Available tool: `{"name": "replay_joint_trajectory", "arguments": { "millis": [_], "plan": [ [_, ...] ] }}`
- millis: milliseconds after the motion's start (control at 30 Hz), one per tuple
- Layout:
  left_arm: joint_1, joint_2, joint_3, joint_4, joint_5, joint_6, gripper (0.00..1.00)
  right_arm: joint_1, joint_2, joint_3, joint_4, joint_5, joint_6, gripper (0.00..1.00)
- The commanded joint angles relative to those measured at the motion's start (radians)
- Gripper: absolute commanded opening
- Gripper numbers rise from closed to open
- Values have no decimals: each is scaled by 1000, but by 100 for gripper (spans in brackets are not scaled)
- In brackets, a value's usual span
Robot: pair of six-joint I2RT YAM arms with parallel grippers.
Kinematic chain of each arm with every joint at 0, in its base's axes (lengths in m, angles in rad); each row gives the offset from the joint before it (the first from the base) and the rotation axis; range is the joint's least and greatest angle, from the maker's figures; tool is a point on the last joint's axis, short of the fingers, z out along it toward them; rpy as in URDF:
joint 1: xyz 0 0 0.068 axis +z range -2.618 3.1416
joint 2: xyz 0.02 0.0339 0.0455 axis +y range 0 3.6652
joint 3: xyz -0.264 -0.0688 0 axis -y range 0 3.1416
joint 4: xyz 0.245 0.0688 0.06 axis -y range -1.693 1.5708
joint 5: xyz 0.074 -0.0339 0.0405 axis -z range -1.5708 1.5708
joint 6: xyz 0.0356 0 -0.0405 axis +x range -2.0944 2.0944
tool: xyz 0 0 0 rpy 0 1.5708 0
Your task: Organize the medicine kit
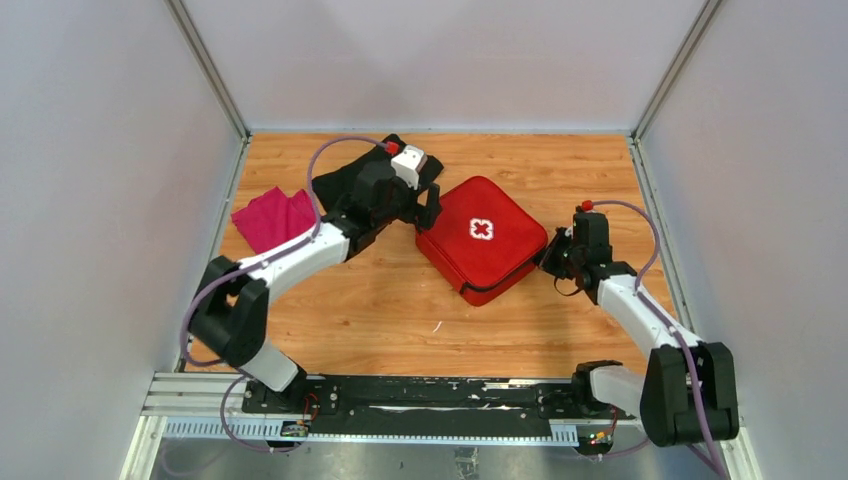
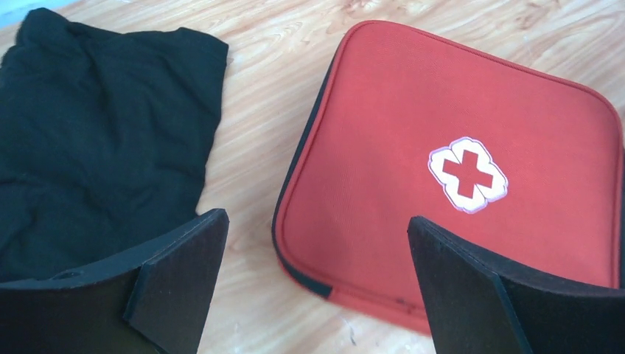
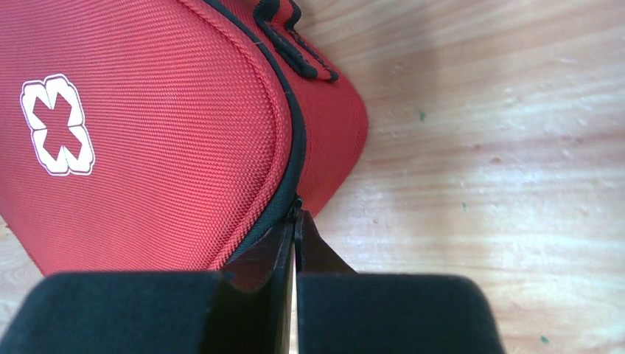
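Medicine kit [image 1: 481, 238]: only one, red and rounded-square, with one white cross [image 1: 481, 229] on its lid. It lies flat in the middle of the table [image 1: 400, 300], a little toward the far side, turned so that its corners point left and right. The lid is down.

Cloths are two. One black cloth [image 1: 345, 180] lies crumpled near the far edge, to the left of the kit and apart from it. One magenta cloth [image 1: 272, 217] lies further left, just beside the black one.

Arms are two, each with one gripper. The left gripper [image 1: 425, 205] is at the left corner of the medicine kit, between it and the black cloth. Its jaws stand wide apart and nothing is between them. The right gripper [image 1: 552, 258] is at the right corner. Its jaws are pressed together, and the tips touch the black zip line of the kit. Whether they pinch a zip pull, one cannot tell.

The table is light wood with a visible grain. Pale grey walls [image 1: 100, 150] close it on the left, the right and the far side. One metal rail [image 1: 420, 395] at the near edge carries both arm bases.
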Motion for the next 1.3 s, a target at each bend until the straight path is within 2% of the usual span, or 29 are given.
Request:
{"name": "replay_joint_trajectory", "arguments": {
  "millis": [0, 167, 300, 633, 800, 967, 1100, 1200, 1267],
  "plan": [
    [49, 155, 111, 37, 80, 0, 98, -18, 103, 68, -39, -204, -136, 0],
    [114, 266, 162, 39, 117, -61, 95, -16, 178, 128, -85, -308, -200, 0],
    [124, 316, 155, 42, 265, -54, 90, -16, 202, 149, -79, -320, -218, 0],
    [124, 248, 38, 55, 331, -67, 89, 30, 287, 228, -119, -396, -266, 0],
    [122, 132, -99, 108, 352, -133, 88, 77, 325, 268, -133, -379, -278, 0],
    [122, -97, -274, 101, 259, -144, 90, 91, 369, 313, -144, -372, -293, 0],
    [122, -281, -357, -2, 116, -121, 94, 91, 398, 345, -170, -364, -323, 0],
    [122, -368, -342, -100, 20, -70, 97, 92, 419, 362, -191, -369, -347, 0],
    [118, -410, -320, -167, 18, -32, 99, 91, 424, 366, -198, -368, -352, 0]
  ]
}}
